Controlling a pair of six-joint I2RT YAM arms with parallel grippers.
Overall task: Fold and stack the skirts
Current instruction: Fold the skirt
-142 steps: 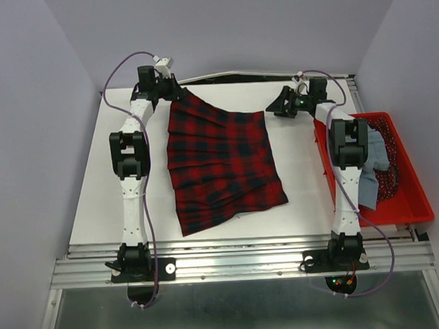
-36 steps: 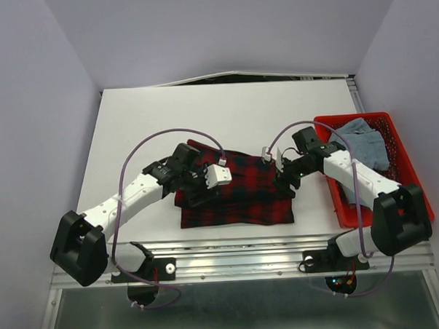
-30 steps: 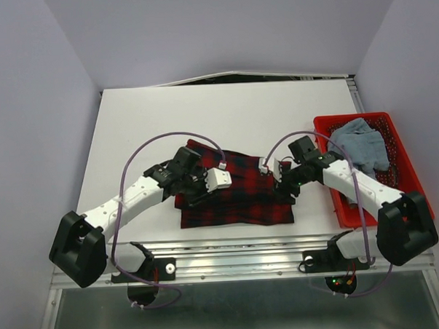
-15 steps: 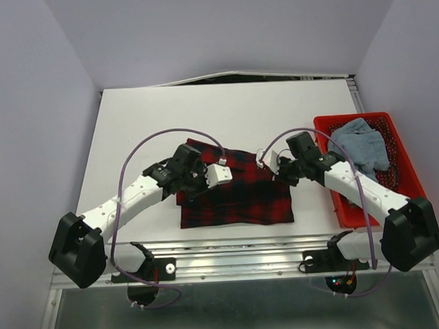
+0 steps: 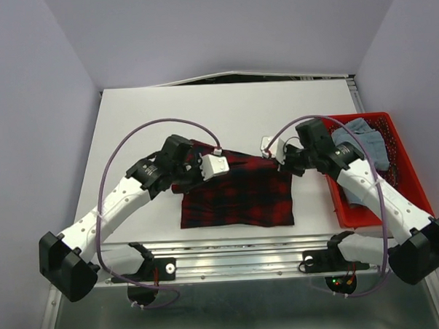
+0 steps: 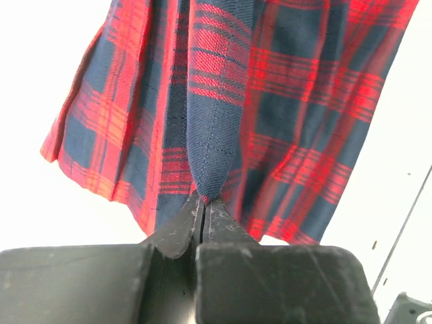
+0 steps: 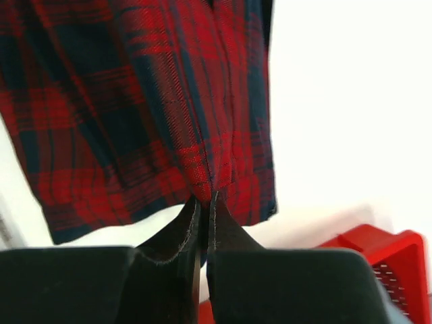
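Note:
The red-and-navy plaid skirt (image 5: 239,196) lies folded near the table's front edge, with the middle of its left and right sides pulled up. My left gripper (image 5: 193,176) is shut on the middle of the left side; in the left wrist view the fingertips (image 6: 202,200) pinch a navy fold of the plaid skirt (image 6: 283,88). My right gripper (image 5: 286,165) is shut on the right side, short of the far corner, and the right wrist view shows the tips (image 7: 206,197) clamping the red hem of the plaid skirt (image 7: 115,108). The light blue-grey skirt (image 5: 363,145) lies crumpled in the red basket (image 5: 353,215).
The red basket stands along the table's right side, close to my right arm, and shows in the right wrist view as a red corner (image 7: 381,251). A metal rail (image 5: 238,264) runs along the near edge. White tabletop (image 5: 224,113) stretches behind the skirt.
Both grippers have shut on the plaid skirt's sides. Both arms have risen and drawn back a little, lifting the skirt's middle off the table.

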